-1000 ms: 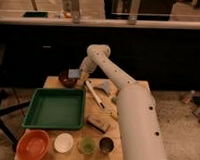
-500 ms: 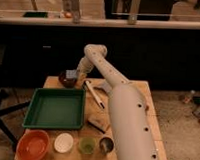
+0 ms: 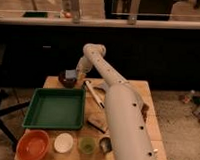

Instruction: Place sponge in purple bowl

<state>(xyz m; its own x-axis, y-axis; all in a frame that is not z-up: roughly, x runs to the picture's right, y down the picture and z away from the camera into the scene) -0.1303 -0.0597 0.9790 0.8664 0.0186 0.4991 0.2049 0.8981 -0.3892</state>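
The blue-grey sponge (image 3: 70,73) shows just over the rim of the small dark purple bowl (image 3: 67,82), at the table's far left corner. My gripper (image 3: 78,72) is at the sponge's right side, right against it, at the end of the long white arm that reaches up from the lower right. I cannot make out whether the sponge rests in the bowl or hangs just above it.
A green tray (image 3: 54,108) lies in front of the bowl. Along the near edge stand an orange bowl (image 3: 33,145), a white bowl (image 3: 64,142), a green cup (image 3: 86,144) and a dark cup (image 3: 105,144). A brown block (image 3: 97,122) and a long white utensil (image 3: 93,94) lie mid-table.
The gripper has shifted slightly left toward the bowl, and the arm now covers less of the table's right side. The sponge stays at the bowl.
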